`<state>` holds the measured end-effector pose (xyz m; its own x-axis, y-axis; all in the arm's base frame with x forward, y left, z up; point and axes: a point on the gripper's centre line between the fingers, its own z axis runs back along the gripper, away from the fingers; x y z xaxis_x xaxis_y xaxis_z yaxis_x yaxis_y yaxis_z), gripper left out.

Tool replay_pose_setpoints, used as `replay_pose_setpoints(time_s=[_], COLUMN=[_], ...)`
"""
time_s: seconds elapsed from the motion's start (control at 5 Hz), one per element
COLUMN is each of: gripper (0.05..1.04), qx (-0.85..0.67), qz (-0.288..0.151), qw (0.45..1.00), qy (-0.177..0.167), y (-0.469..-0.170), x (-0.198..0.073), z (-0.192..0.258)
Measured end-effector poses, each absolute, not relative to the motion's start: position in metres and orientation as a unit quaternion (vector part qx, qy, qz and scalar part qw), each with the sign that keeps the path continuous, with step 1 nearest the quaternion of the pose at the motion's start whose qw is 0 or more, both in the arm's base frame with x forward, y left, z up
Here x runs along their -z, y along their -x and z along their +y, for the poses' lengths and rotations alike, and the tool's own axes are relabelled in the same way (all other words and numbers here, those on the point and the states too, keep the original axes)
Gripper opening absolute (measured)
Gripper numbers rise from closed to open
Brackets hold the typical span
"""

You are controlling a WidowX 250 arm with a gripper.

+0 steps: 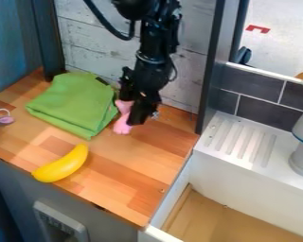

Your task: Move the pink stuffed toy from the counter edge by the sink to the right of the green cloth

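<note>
Held pink toy [121,126] in jaws [129,112], parted to its width.
Had not yet let go, with cloth [75,104] beside jaws.

The robot arm [156,42] is black, built of blocky, angular segments below a rounded, bulky joint [134,8]. A thick black cable [108,24] loops off its side, and a thinner dark wire [175,71] bows out lower down. A pale, greyish line rings the narrow wrist section [149,60]; the claw [130,109] is black too.
</note>
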<state>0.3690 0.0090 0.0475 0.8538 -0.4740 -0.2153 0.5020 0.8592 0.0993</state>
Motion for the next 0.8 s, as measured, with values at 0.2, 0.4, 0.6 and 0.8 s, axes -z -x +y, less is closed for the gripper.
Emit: replay_pose_setpoints(time_s=[0.2, 0.4, 0.6, 0.8], gripper=[0.533, 0.533, 0.533, 0.612], qx=[0.259, 0.254, 0.251, 0.251], qz=[0.094, 0.104, 0.128, 0.105], qw=[0.959, 0.961, 0.959, 0.962], qy=[-0.061, -0.038, -0.035, -0.036], y=[-0.385, -0.395, -0.392, -0.390], x=[-0.038, -0.025, -0.014, -0.007], z=[0.008, 0.009, 0.010, 0.009])
